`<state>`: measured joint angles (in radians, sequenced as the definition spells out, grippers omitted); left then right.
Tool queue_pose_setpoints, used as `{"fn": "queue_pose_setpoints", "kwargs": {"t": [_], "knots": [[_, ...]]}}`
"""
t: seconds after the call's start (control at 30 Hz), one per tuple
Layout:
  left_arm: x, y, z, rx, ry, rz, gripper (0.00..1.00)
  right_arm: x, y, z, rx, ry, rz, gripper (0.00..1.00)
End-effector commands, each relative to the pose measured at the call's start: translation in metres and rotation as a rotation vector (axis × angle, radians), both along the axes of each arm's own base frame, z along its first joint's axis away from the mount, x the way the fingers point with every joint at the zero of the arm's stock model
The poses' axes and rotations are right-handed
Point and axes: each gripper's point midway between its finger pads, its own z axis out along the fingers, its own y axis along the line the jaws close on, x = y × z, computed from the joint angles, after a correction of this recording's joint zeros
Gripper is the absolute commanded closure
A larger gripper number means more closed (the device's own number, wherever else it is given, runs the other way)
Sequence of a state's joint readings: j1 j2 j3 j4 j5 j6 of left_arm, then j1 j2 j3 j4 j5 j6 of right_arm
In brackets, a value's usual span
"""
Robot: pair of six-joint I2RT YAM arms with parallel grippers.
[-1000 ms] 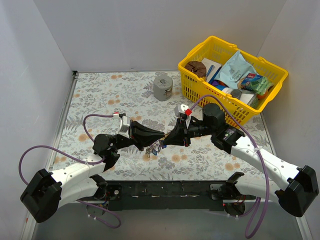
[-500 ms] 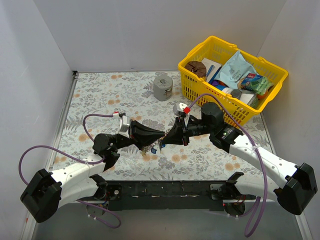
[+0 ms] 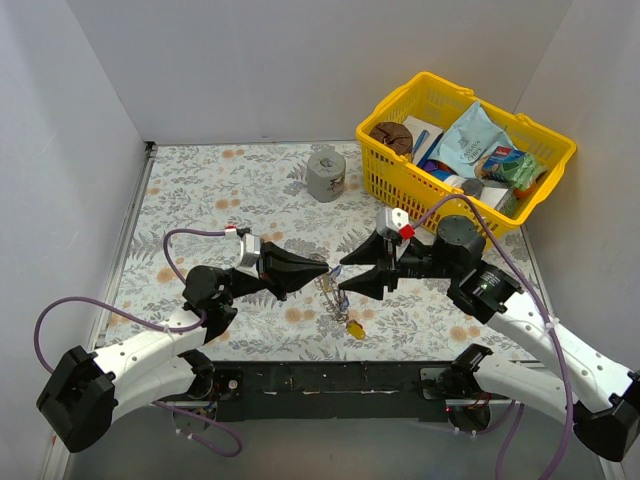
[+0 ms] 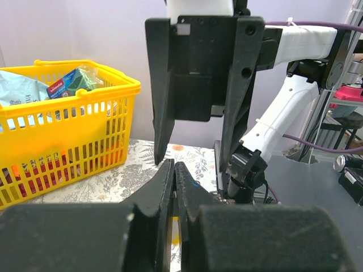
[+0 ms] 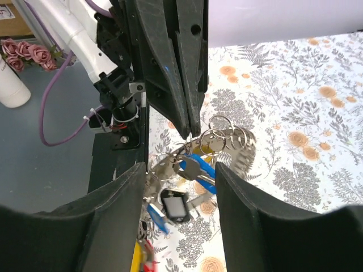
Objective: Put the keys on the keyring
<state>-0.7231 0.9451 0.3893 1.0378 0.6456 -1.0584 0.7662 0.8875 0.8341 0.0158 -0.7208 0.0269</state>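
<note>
So here's where it stands. The left tool (image 3: 325,268) is pinched fully shut, and the whole bunch dangles from its tips. From the right wrist view it looks like it's got the grey keyring (image 5: 235,148) by its edge, though with the little wire loops crowded around the pinch I can't be totally sure which bit of metal is between the tips.

The keys (image 5: 195,168) hang below the ring in a loose chain, held up off the table (image 3: 200,190): blue one on top, a dark one under it, more colours lower down. From above, the chain trails toward the near edge and ends in a yellow key (image 3: 355,327).

The right tool (image 3: 343,283) sits nose to nose with the left one, jaws spread roughly halfway and holding nothing. The bunch is just beside its tips, straight ahead and a bit lower, and its fingers frame the blue key in its own camera.

The part that matters, I reckon: the bunch's long axis runs down, across the line the two tools make. The right arm is the free one and already close, so a short push forward and down should bracket a key.
</note>
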Motion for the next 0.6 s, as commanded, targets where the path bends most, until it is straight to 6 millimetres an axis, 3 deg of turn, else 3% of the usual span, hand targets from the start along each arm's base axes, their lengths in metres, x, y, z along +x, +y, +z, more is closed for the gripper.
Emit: {"fn": "queue_pose_setpoints", "kwargs": {"t": [0.0,0.33,0.57], "knots": [[-0.004,0.004,0.024,-0.045,-0.069,0.014,1.0,0.004,-0.004,0.01,0.021,-0.051,-0.037,0.4],[-0.006,0.004,0.028,-0.053,-0.07,0.002,1.0,0.002,0.005,0.014,0.048,-0.016,0.009,0.57],[-0.008,0.005,0.028,-0.056,-0.066,-0.009,1.0,0.006,0.008,0.017,0.07,-0.005,-0.006,0.6]]}}
